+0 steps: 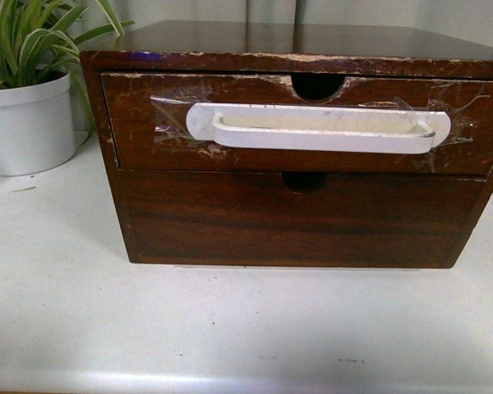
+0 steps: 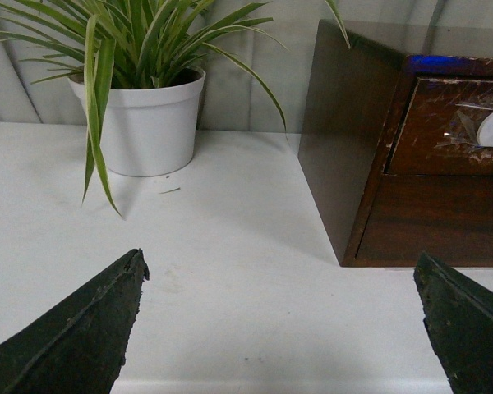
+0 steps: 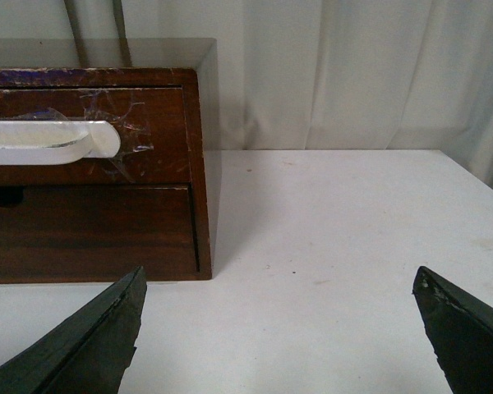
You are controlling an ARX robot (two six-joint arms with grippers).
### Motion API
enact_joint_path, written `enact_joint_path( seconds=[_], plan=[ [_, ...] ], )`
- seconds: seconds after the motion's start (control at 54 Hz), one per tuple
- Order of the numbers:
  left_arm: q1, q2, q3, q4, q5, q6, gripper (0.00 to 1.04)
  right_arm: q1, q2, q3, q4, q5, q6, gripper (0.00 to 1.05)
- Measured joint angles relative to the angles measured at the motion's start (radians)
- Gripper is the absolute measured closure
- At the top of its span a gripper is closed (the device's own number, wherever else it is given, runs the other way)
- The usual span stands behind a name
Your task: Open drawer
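On worktop [image 1: 230, 328], drawer [image 1: 148, 123] shut, handle [image 1: 312, 130] untouched; left end effector [image 2: 279, 271] and right end effector [image 3: 279, 279] wide, empty; whole pull left.

Nothing written could be read in any of the three views: no text, label, brand, number or sign. The drawer [image 1: 140, 123], its white handle [image 1: 320, 130], the lower drawer front [image 1: 304, 226], the white pot [image 1: 29, 123] and the tabletop [image 1: 230, 328] carried only scratches and clear tape [image 1: 168, 123].
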Motion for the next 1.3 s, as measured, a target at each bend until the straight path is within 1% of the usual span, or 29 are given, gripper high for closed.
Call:
enact_joint_path(
  seconds=[0.074, 0.111, 0.148, 0.259, 0.278, 0.352, 0.389, 0.407, 0.444, 0.519, 0.63, 0.722, 0.852, 0.87, 0.926, 1.037, 1.167, 1.296],
  plan=[
    [-0.001, 0.007, 0.003, -0.014, 0.010, -0.008, 0.06, 0.002, 0.005, 0.003, -0.016, 0.000, -0.006, 0.09],
    [-0.008, 0.027, 0.019, -0.067, 0.021, -0.027, 0.06, 0.004, 0.012, 0.007, -0.034, -0.004, -0.015, 0.09],
    [-0.016, 0.043, 0.024, -0.084, 0.022, -0.029, 0.06, 0.005, 0.023, 0.010, -0.036, -0.008, -0.022, 0.09],
    [-0.047, 0.082, 0.052, -0.101, 0.065, -0.006, 0.06, -0.009, 0.100, 0.057, -0.041, -0.077, -0.064, 0.09],
    [-0.049, 0.089, 0.060, -0.100, 0.081, 0.002, 0.06, -0.021, 0.130, 0.080, -0.051, -0.109, -0.077, 0.09],
    [-0.033, 0.144, 0.100, -0.078, 0.179, 0.077, 0.06, -0.052, 0.222, 0.147, -0.080, -0.209, -0.151, 0.09],
    [-0.013, 0.178, 0.119, -0.066, 0.230, 0.117, 0.06, -0.057, 0.248, 0.167, -0.096, -0.236, -0.175, 0.09],
    [-0.007, 0.187, 0.124, -0.064, 0.237, 0.122, 0.06, -0.060, 0.264, 0.179, -0.103, -0.250, -0.194, 0.09],
    [0.012, 0.227, 0.144, -0.061, 0.297, 0.167, 0.06, -0.062, 0.288, 0.197, -0.112, -0.271, -0.222, 0.09],
    [0.039, 0.292, 0.178, -0.061, 0.381, 0.233, 0.06, -0.064, 0.343, 0.242, -0.142, -0.308, -0.288, 0.09],
    [0.089, 0.429, 0.251, -0.079, 0.562, 0.341, 0.06, -0.059, 0.419, 0.312, -0.187, -0.349, -0.385, 0.09],
    [0.099, 0.559, 0.330, -0.121, 0.660, 0.492, 0.06, -0.047, 0.498, 0.397, -0.257, -0.386, -0.476, 0.09],
    [0.079, 0.667, 0.422, -0.210, 0.713, 0.660, 0.06, -0.038, 0.584, 0.491, -0.351, -0.422, -0.581, 0.09],
    [0.074, 0.686, 0.440, -0.228, 0.718, 0.696, 0.06, -0.037, 0.591, 0.498, -0.359, -0.424, -0.586, 0.09],
    [0.050, 0.755, 0.520, -0.307, 0.738, 0.810, 0.06, -0.031, 0.647, 0.552, -0.409, -0.435, -0.661, 0.09],
    [-0.006, 0.866, 0.656, -0.420, 0.737, 0.987, 0.06, -0.017, 0.740, 0.645, -0.492, -0.453, -0.785, 0.09],
    [-0.068, 0.945, 0.763, -0.507, 0.731, 1.083, 0.06, 0.008, 0.814, 0.720, -0.536, -0.453, -0.866, 0.09],
    [-0.174, 1.048, 0.864, -0.562, 0.695, 1.141, 0.06, 0.054, 0.909, 0.785, -0.573, -0.440, -0.936, 0.09]
  ],
)
